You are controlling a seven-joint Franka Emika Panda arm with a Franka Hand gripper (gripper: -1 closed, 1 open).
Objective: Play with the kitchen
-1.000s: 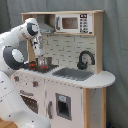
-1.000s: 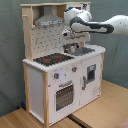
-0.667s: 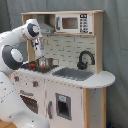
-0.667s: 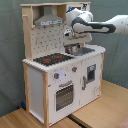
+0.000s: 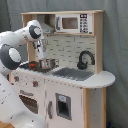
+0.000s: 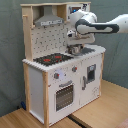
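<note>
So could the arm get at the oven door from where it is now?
Probably yes: the oven door faces out with nothing before it, but the gripper hangs above the counter holding a metal pot, so it must come round.

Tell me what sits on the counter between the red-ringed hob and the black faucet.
A small metal pot, held above the counter by the white robot arm, shows there in the first exterior view.

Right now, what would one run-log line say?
arm: over counter | pincer: at pot | pot: held above counter
</note>
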